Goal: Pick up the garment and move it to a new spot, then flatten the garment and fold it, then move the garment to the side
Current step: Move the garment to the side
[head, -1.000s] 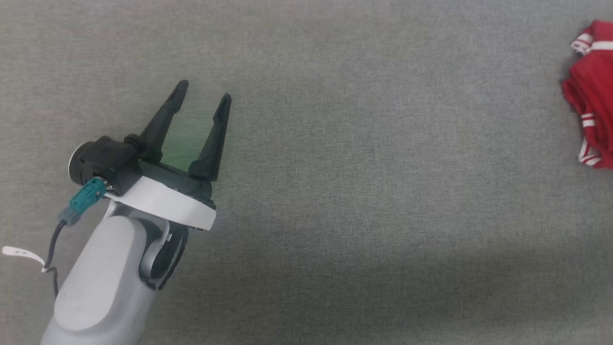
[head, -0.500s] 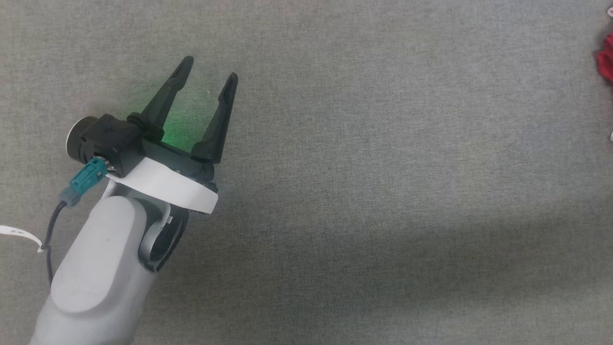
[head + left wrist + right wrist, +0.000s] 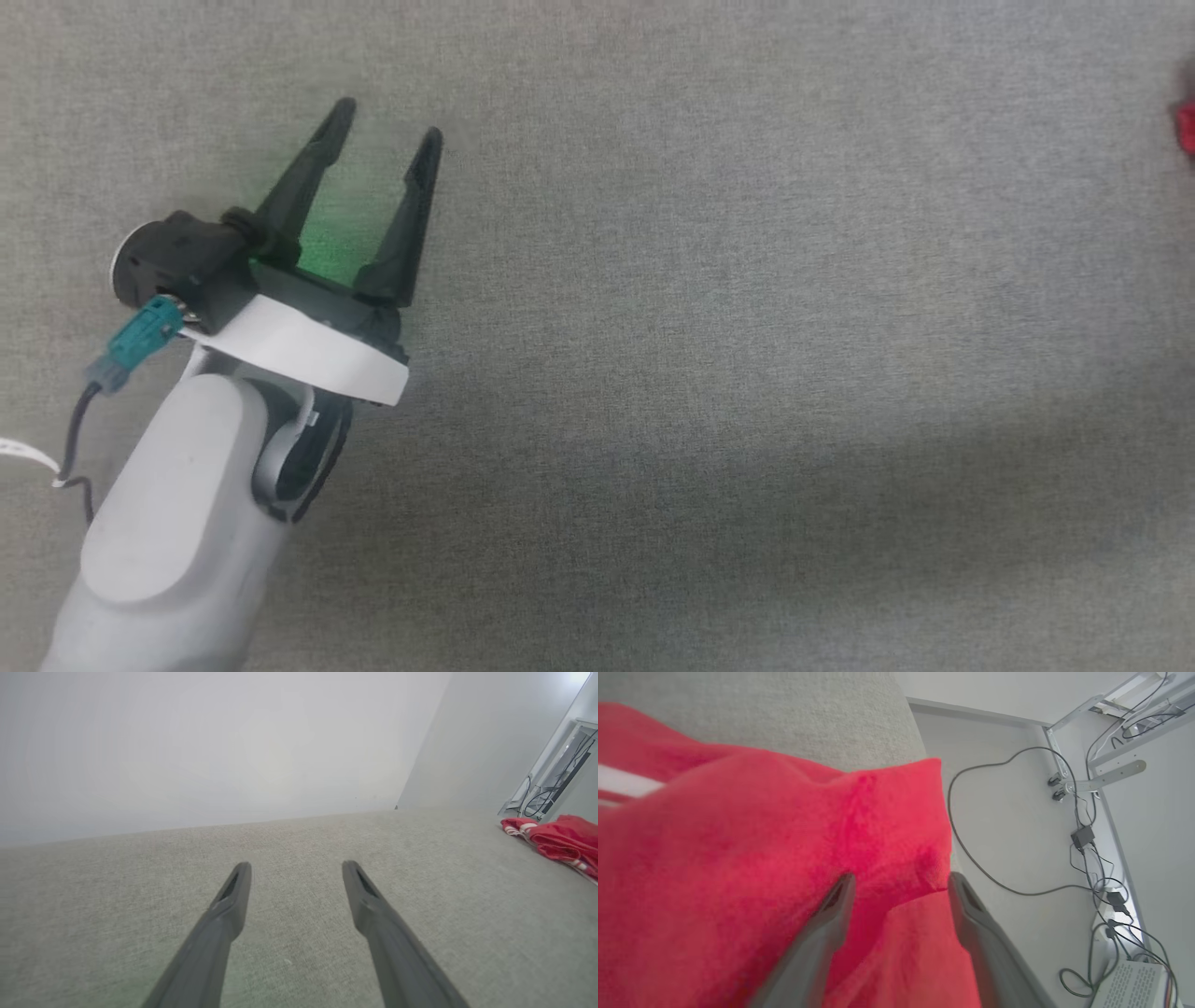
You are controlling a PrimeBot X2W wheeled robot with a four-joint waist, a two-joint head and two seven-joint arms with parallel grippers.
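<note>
The garment [image 3: 738,858] is a red cloth with a white stripe at its left, bunched at the right edge of the grey fabric surface [image 3: 709,280]. My right gripper [image 3: 901,879] hovers right over it, its two fingers spread wide with red cloth beneath and between them, gripping nothing. In the head view just a red sliver of the garment [image 3: 1187,126] shows at the right edge. My left gripper [image 3: 387,121] stands open and empty over the surface at the left, far from the garment [image 3: 560,842], which lies to the right in its wrist view. That view shows the left gripper [image 3: 296,868] holding nothing.
Beyond the surface's right edge is a white floor with black cables [image 3: 971,849], a power strip [image 3: 1134,984] and a metal frame [image 3: 1092,779]. A white wall [image 3: 210,742] rises behind the surface's far edge.
In the head view the garment has slid almost out of the right edge. The left gripper now sits a little lower and slightly further left. The camera may have turned.
</note>
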